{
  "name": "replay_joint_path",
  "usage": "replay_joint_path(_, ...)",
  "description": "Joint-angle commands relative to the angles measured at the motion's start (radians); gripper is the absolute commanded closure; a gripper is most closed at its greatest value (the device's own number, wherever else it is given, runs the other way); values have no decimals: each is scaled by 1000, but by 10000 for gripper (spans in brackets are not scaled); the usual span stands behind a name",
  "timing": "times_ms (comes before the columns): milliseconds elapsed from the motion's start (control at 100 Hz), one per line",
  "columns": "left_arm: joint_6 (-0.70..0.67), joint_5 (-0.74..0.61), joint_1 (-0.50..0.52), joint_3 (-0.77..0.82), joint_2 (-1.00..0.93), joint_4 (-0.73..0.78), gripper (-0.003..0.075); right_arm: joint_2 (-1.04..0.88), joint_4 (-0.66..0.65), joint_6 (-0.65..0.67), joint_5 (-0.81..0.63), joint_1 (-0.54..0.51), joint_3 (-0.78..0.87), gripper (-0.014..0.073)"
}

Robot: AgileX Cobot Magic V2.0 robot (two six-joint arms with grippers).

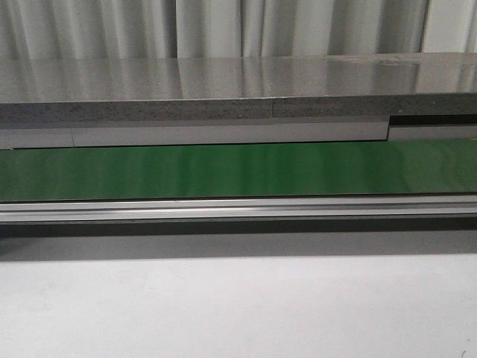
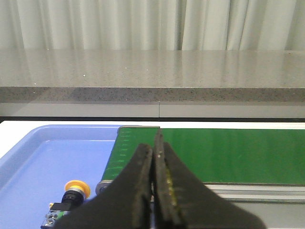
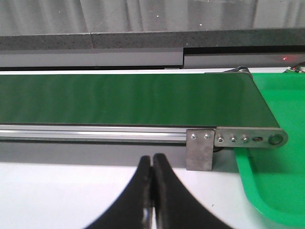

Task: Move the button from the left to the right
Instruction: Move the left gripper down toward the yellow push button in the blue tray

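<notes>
Button: the button [image 2: 71,193] lies on its side in the blue tray [image 2: 28,157], its round orange-yellow cap turned up toward the belt's end roller and its black body running off the lower edge of the left wrist view. It sits just beside the left gripper, not touching it as far as I can see.
Left gripper: the left gripper [image 2: 155,151] has its two black fingers pressed flat together with nothing between them, poised above the spot where the blue tray meets the belt.
Right gripper: the right gripper [image 3: 152,160] is likewise closed tight and empty, over the white table [image 3: 57,195] in front of the belt frame.
Conveyor belt: the green conveyor belt [image 1: 238,170] runs across the whole front view, with a silver aluminium rail [image 1: 238,209] along its near edge. Its left end overlaps the blue tray.
Green tray: a green tray [image 3: 279,186] sits under the belt's right end.
Counter: a grey speckled counter [image 1: 223,89] stands behind the belt, with pale curtains [image 1: 223,26] beyond it.
</notes>
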Motion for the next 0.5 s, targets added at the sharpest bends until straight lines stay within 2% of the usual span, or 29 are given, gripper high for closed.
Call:
replay_joint_path(0,-5,-84,-8,60,-32,-6,741,-21,-11,0,-86,1,-15,661)
replay_joint_path(490,-5,-71,-8,30,-31,-4,741,-21,-11,0,-86,1,-15,661)
